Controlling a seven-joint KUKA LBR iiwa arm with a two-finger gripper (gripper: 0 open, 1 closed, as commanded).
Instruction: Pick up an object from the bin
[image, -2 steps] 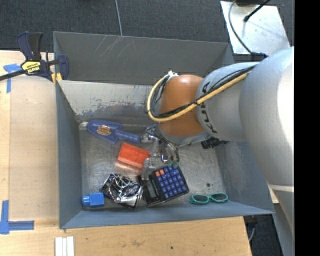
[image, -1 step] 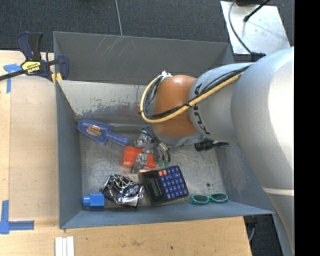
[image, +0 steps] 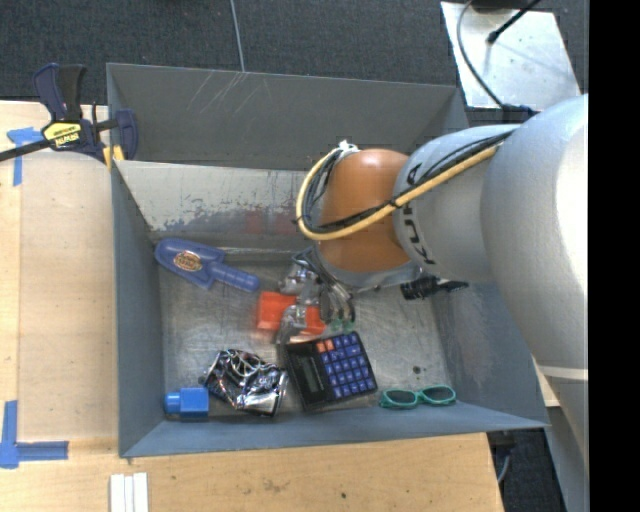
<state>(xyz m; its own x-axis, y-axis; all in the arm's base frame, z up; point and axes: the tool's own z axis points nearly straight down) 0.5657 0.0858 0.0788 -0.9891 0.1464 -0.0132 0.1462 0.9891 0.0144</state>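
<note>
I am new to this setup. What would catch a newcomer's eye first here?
The big grey arm with its orange wrist cover reaches in from the right, its gripper low over an orange thing at the middle of the bin. Just below lies a black calculator with blue keys.

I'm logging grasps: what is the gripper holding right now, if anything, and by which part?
Cannot tell. The gripper is down at the orange block in the middle of the bin, beside the calculator; a grip on it isn't visible.
</note>
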